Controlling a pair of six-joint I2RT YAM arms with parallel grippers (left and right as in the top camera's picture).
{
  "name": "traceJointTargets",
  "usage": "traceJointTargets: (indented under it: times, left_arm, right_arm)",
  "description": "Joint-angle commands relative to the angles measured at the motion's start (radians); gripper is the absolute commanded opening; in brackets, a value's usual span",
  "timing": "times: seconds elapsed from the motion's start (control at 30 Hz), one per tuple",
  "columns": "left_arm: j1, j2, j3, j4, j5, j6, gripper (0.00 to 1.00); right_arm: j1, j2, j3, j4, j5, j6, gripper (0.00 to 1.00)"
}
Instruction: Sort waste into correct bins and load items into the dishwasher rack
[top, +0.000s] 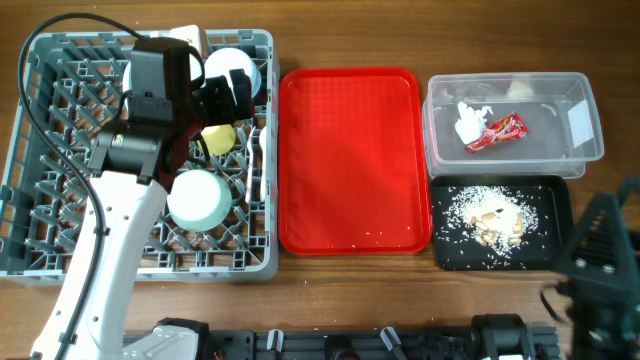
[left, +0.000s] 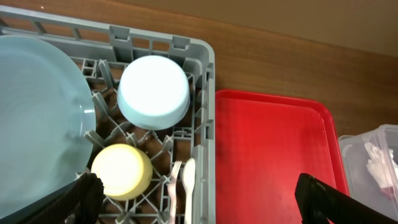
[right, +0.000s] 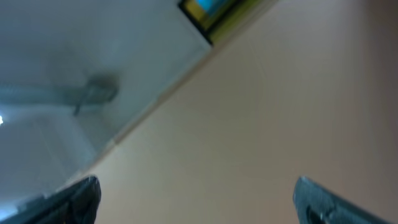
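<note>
Your biggest item is the grey dishwasher rack (top: 40, 150) on the left of the table; your left arm (top: 120, 230) reaches across it. Just beside the rack's right wall lies the flat red tray (top: 350, 160); it is empty. To the right of that, the clear tub (top: 545, 150) is at the back and the black tray (top: 555, 200) is in front of it, the two nearly touching.

In the left wrist view the pale blue plate (left: 37, 118) fills the rack's left side; one pale bowl (left: 153, 92) sits near the rack's back corner, and overhead you can see a second bowl (top: 200, 198) further forward. The yellow cup (left: 121, 171) stands between the plate and the rack's right wall; the white fork (left: 175, 186) and spoon (left: 189, 180) lie side by side against that wall.

The white napkin (top: 468, 122) and red wrapper (top: 497, 133) are touching inside the tub; the rice-like scraps (top: 490, 215) are spread across the black tray.

Your left gripper (left: 199, 186) hangs over the rack's right edge, jaws spread wide and gripping nothing; your right gripper (right: 196, 193), moving at the table's right front, faces a blurred wall, jaws equally wide.
</note>
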Motion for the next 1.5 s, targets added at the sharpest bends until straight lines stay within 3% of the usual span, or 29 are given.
traceJointTargets:
  times: [0.0,0.1,0.4,0.5,0.7,0.97,1.17,1.47]
  left_arm:
    - [0.005,-0.005,0.001,0.002,0.008,-0.016,1.0]
    - [0.005,-0.005,0.001,0.002,0.008,-0.016,1.0]
    - [0.005,-0.005,0.001,0.002,0.008,-0.016,1.0]
    - [0.005,-0.006,0.001,0.002,0.008,-0.016,1.0]
    - [0.005,-0.005,0.001,0.002,0.008,-0.016,1.0]
    - [0.005,-0.005,0.001,0.002,0.008,-0.016,1.0]
    - [0.005,-0.005,0.001,0.002,0.008,-0.016,1.0]
    - [0.005,-0.005,0.001,0.002,0.008,-0.016,1.0]
  right_arm:
    - [0.004,-0.045,-0.24,0.252,-0.072,-0.16,1.0]
    - [0.005,-0.128,-0.464,0.45,-0.11,-0.205,0.99]
    - [0.004,-0.206,-0.775,0.462,-0.094,-0.291,1.0]
    - [0.004,-0.206,-0.78,0.329,-0.049,-0.307,1.0]
    - [0.003,-0.206,-0.78,0.045,0.018,-0.52,1.0]
    - [0.003,-0.206,-0.78,0.044,-0.002,-0.584,1.0]
    - [0.003,-0.206,-0.78,0.04,-0.028,-0.889,1.0]
    - [0.004,-0.206,-0.78,0.041,-0.04,-0.856,1.0]
